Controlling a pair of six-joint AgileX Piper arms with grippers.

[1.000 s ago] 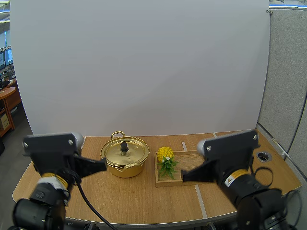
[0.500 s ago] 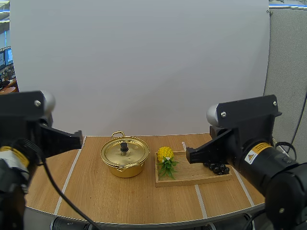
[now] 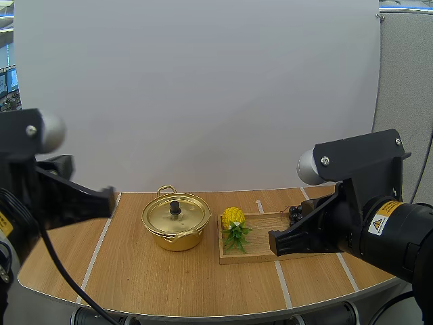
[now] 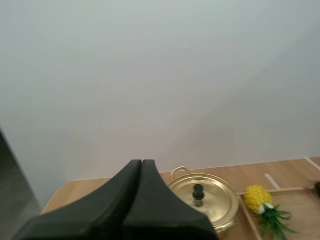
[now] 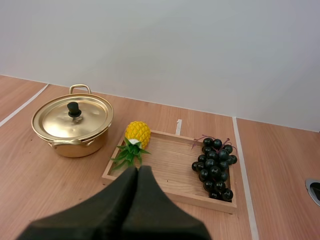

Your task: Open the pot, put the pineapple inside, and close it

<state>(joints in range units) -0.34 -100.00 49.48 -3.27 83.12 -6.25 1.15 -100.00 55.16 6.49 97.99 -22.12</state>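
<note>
On the table (image 3: 135, 274): a gold pot (image 3: 177, 233) stands to the left of a wooden tray (image 3: 260, 256), near it but not touching.
Pot: round, shiny gold metal, with a loop handle on its far side.
Lid (image 3: 183, 218): seated flat on the pot, closed, with a black knob (image 3: 174, 206) at its middle.
Pineapple (image 5: 138, 133): small, with a knobbly yellow body and green leaves. It lies in the tray at the end nearest the pot, leaves pointing toward the near side of the table.
Grapes (image 5: 215, 167): 1 dark bunch at the tray's other end, apart from the pineapple.
Left gripper (image 4: 141, 163): the 2 fingers are pressed together into 1 dark wedge, clenched on nothing. It hangs in the air to the pot's left, well apart from it, touching nothing.
Right gripper (image 5: 137, 170): the fingers are closed together into 1 wedge, grasping nothing. It hangs above the tray's near edge, its tip seen just short of the pineapple's leaves, touching nothing.
</note>
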